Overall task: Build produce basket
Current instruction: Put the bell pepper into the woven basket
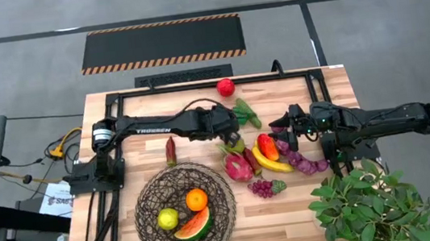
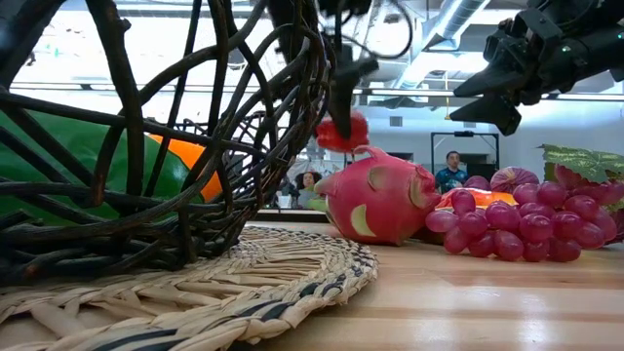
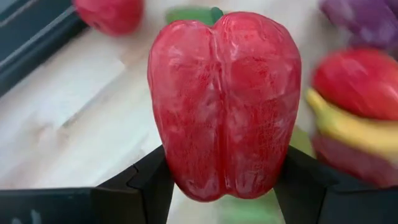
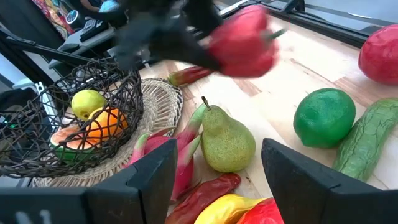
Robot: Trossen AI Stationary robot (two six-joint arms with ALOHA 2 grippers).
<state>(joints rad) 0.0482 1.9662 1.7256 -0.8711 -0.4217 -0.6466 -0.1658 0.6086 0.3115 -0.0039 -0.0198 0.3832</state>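
Left wrist view is showing the left gripper [image 3: 225,186] squeezing a red pepper [image 3: 225,102], while the right gripper [image 4: 214,180] is waiting partly open at three o'clock from the basket [image 1: 149,217].

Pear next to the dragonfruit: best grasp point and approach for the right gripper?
Grip the pear across its wide lower belly, coming from above. It stands upright with a thin neck and stem on top, and its belly is the fullest part. The dragonfruit crowds one side, so set the right gripper fingers on the free sides.
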